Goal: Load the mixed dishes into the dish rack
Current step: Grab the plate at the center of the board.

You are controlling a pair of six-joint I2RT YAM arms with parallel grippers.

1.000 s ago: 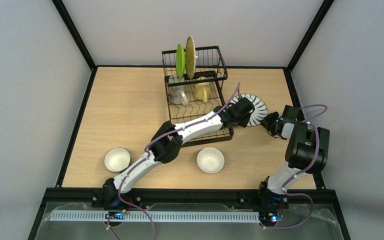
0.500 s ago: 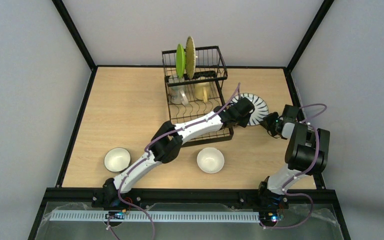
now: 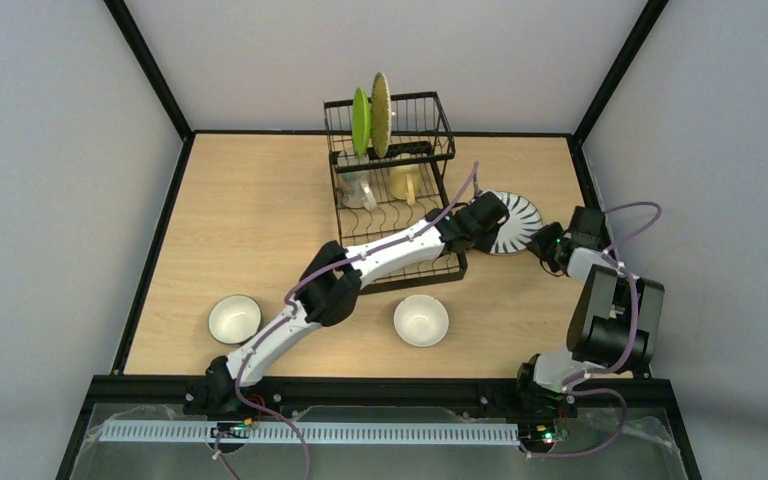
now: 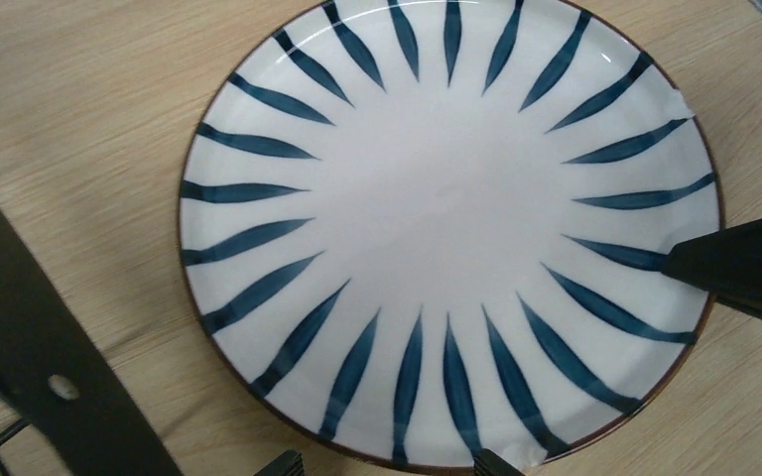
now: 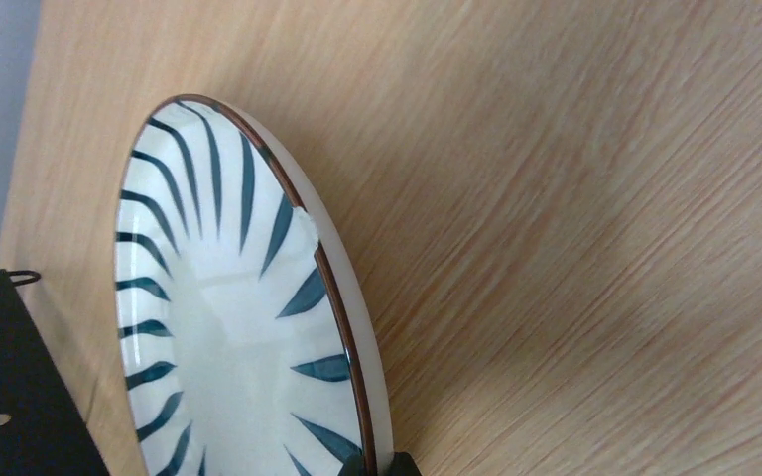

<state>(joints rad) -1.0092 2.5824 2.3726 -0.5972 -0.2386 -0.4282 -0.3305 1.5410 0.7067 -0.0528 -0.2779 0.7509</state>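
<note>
Right wrist view | blue-striped plate [image 5: 248,327] tilted, centre-right of the overhead frame, just beside dish rack [image 3: 430,125] | right gripper [image 5: 377,461] pinching its rim | left gripper [image 4: 389,462] spread above | lift slowly, guarding against swivel.

Top camera looks down from behind; both wrist cameras share the striped plate [image 4: 446,228], close up.

Three plates: a green plate [image 3: 360,120] and a woven bamboo plate [image 3: 380,112] upright in the single black dish rack [image 3: 442,130], and a blue-striped plate [image 3: 523,215] towards the table's [image 3: 250,220] right edge. Two white bowls, left bowl [image 3: 234,319] and right bowl [image 3: 421,320], along the near edge. One yellow mug [image 3: 405,180], one pale mug [image 3: 357,190].
</note>
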